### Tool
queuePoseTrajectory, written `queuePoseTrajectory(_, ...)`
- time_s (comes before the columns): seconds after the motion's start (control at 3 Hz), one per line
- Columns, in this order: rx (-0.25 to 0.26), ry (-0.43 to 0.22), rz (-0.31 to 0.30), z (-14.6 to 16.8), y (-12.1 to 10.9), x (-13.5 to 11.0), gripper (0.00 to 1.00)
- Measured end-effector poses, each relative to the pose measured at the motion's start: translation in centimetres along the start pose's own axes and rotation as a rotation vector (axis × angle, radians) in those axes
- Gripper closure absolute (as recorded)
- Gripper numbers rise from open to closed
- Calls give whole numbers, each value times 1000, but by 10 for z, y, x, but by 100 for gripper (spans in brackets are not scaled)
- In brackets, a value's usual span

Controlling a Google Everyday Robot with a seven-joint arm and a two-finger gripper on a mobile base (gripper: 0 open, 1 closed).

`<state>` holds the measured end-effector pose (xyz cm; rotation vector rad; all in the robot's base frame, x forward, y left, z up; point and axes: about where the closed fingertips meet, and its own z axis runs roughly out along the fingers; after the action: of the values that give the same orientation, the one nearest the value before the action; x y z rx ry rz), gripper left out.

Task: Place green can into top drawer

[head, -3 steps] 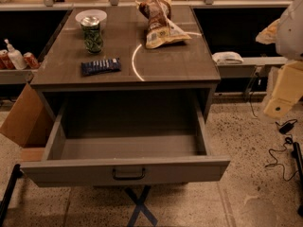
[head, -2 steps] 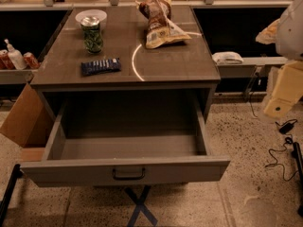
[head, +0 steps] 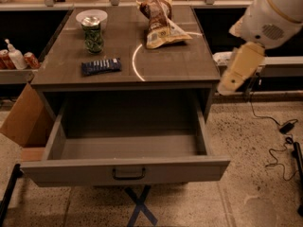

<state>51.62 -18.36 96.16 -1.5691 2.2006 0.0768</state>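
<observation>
The green can (head: 93, 34) stands upright on the back left of the table top (head: 165, 63), just in front of a white bowl (head: 91, 16). The top drawer (head: 125, 148) is pulled fully open below the table top and is empty; its dark bar handle (head: 129, 174) is at the centre of the front panel. My arm's white shell (head: 274, 13) and cream gripper (head: 239, 70) show, at the right beside the table. My gripper itself is in view.
A chip bag (head: 161, 22) lies at the back of the table and a dark blue snack bar (head: 100, 65) at the front left. Red cans (head: 31, 59) and a white bottle (head: 15, 56) sit on a left shelf. A cardboard box (head: 26, 119) stands left; cables (head: 279, 141) lie right.
My arm has swung to the left, closer to the table's right edge. The can, the drawer and the other objects have not moved.
</observation>
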Motion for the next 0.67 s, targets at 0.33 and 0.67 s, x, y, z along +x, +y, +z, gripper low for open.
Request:
queuePoseTrajectory(0.33,6,-117,58,32,-31,-40,0)
queuePoseTrajectory(0.67,6,-117,58,32,-31,-40,0)
